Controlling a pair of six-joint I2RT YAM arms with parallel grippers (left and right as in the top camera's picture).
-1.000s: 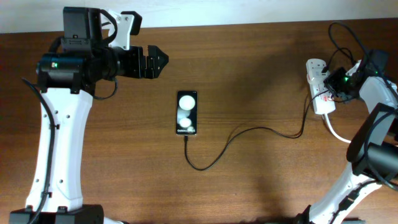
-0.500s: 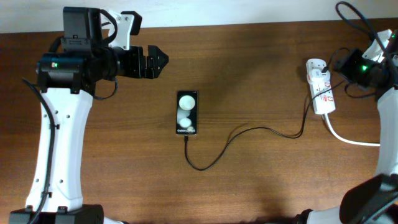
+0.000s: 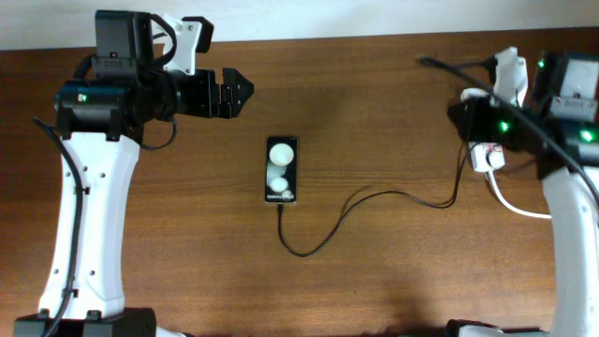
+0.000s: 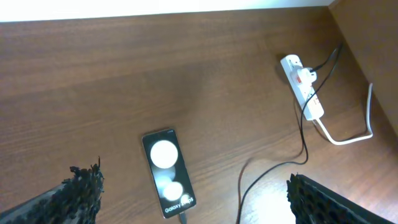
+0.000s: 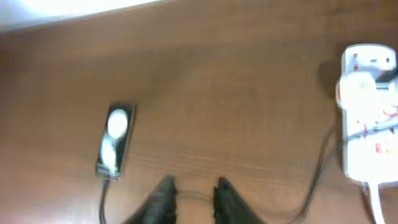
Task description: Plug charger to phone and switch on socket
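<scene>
The black phone (image 3: 281, 170) lies face up at the table's middle; it also shows in the left wrist view (image 4: 165, 171) and the right wrist view (image 5: 114, 140). The thin black charger (image 3: 374, 197) has its tip at the phone's near end and runs right to the white socket (image 3: 488, 157), which also shows in both wrist views (image 4: 303, 87) (image 5: 370, 118). My right gripper (image 3: 456, 114) hovers over the socket's far end, slightly open and empty (image 5: 193, 193). My left gripper (image 3: 241, 94) is wide open and empty (image 4: 196, 190), up and left of the phone.
The socket's thick white cord (image 3: 517, 206) trails off to the right. A pale wall runs along the table's far edge (image 3: 374, 19). The right arm covers much of the socket from above.
The right arm has swung from the socket's right side at the table's right edge up and leftward, and now covers the socket's far end. The left arm, phone and cable have not moved.
</scene>
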